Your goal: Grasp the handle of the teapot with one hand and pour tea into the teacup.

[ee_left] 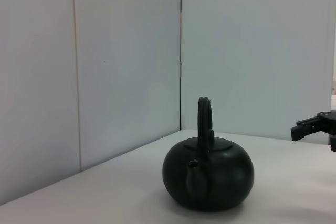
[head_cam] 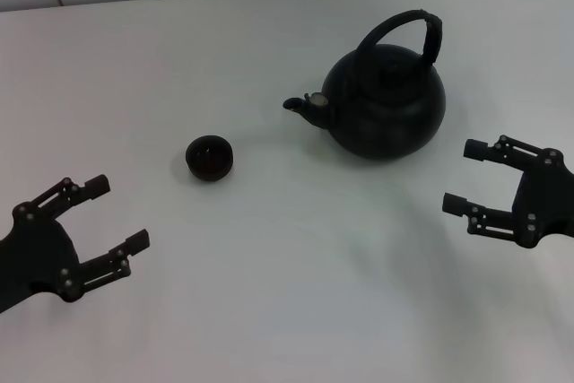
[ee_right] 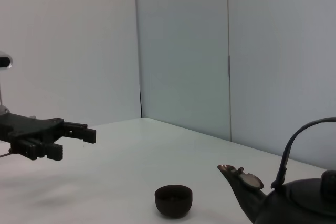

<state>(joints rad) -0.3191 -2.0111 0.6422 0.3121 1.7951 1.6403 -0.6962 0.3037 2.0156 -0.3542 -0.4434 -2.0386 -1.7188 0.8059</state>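
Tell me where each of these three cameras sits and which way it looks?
Head view: high on the robot, looking down at the white table, the teapot, the teacup, the open left claw and the open right claw.
Left wrist view: low by the left arm, looking across at the teapot spout-on; the right claw shows beyond it.
Right wrist view: low by the right arm, looking across at the teacup and the teapot; the left claw shows beyond.
All three share the teapot.
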